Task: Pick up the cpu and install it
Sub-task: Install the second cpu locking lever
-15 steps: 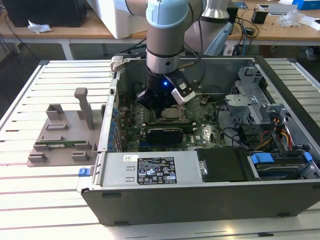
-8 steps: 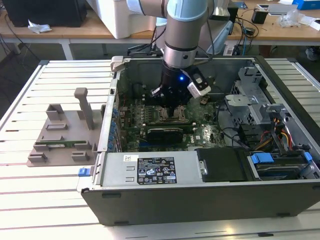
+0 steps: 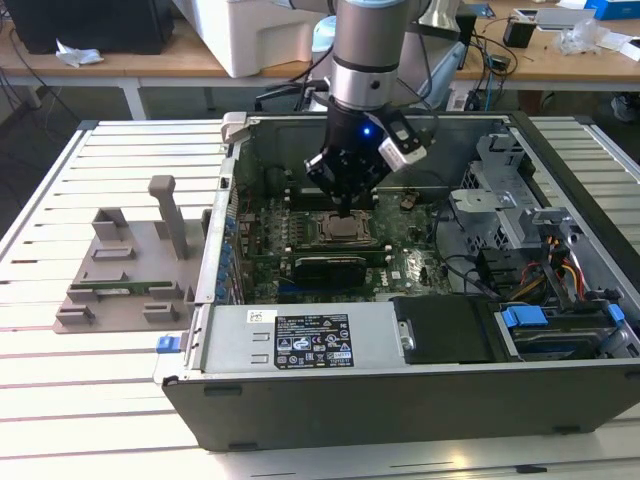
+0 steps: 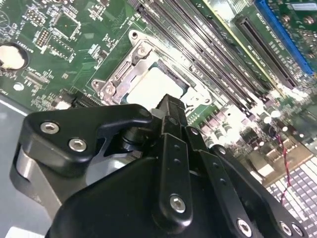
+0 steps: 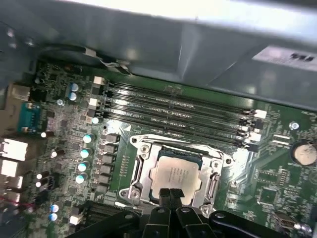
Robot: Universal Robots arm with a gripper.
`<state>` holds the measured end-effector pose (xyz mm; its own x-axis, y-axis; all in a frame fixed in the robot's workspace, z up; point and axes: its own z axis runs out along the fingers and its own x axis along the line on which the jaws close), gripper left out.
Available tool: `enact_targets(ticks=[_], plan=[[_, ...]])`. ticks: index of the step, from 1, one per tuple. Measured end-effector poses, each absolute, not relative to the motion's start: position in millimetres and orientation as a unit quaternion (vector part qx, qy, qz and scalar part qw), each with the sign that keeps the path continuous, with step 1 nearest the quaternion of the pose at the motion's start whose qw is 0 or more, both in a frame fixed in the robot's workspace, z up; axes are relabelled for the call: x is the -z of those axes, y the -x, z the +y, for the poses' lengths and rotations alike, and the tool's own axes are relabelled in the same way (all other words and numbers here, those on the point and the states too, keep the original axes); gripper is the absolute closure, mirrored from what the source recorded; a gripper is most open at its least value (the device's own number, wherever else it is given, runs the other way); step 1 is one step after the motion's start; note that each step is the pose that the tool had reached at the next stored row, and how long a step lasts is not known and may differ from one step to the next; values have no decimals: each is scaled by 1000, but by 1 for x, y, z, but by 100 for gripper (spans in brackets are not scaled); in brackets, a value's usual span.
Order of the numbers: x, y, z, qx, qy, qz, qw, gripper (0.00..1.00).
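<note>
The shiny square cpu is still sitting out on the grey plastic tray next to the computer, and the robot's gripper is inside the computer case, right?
Not quite. The cpu is not on the grey plastic tray; the first wrist view shows it lying in the socket frame on the motherboard. The gripper is indeed inside the computer case, right above it.

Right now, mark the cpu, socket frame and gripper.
cpu [image 5: 176,176], first wrist view, middle of metal top.
socket frame [image 5: 140,168], first wrist view, side bar.
gripper [image 5: 171,194], first wrist view, between fingertips, at the cpu's edge.

Near edge of the cpu [image 5: 176,176] behind the hand [image 5: 171,194].
</note>
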<state>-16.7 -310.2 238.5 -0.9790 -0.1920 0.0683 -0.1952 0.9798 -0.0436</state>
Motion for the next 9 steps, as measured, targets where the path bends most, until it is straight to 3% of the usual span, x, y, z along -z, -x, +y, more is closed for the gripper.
enact_targets(ticks=[9], plan=[[-259, 17, -306, -30, -97, -994, 32, 89]])
